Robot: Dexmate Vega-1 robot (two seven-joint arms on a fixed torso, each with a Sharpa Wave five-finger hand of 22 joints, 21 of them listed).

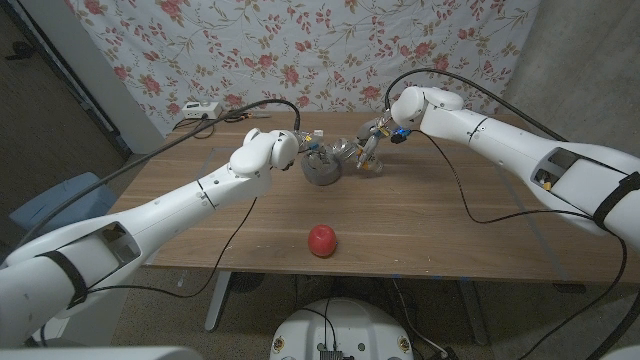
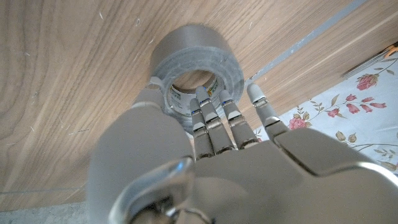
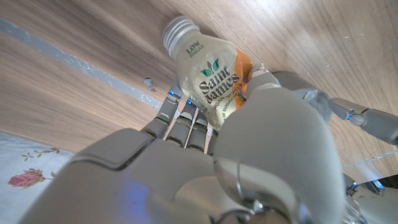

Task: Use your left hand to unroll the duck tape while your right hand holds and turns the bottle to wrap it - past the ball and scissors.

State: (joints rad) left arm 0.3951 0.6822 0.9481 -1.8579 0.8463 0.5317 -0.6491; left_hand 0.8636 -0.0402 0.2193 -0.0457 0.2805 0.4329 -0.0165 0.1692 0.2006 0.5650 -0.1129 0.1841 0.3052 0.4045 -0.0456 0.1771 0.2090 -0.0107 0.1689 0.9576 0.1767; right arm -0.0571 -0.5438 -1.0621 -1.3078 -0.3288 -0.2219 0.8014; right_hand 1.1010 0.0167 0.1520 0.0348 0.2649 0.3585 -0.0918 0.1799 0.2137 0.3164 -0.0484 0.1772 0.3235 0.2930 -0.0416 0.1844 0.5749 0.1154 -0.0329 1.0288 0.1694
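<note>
A grey duct tape roll (image 1: 322, 169) stands on the wooden table (image 1: 450, 230) near the middle back. My left hand (image 1: 266, 152) is at its left side. In the left wrist view its fingers (image 2: 211, 112) reach into the core of the tape roll (image 2: 199, 50) and the thumb presses the outer wall, so it grips the roll. My right hand (image 1: 386, 128) holds a clear uncapped bottle (image 1: 366, 155) just right of the roll. The right wrist view shows the labelled bottle (image 3: 208, 68) between the fingers and thumb of my right hand (image 3: 249, 143). A red ball (image 1: 322, 240) lies nearer the front edge.
A white power strip (image 1: 195, 109) with cables lies at the table's back left corner. A floral curtain (image 1: 300, 40) hangs behind the table. A blue bin (image 1: 50, 200) stands on the floor at the left.
</note>
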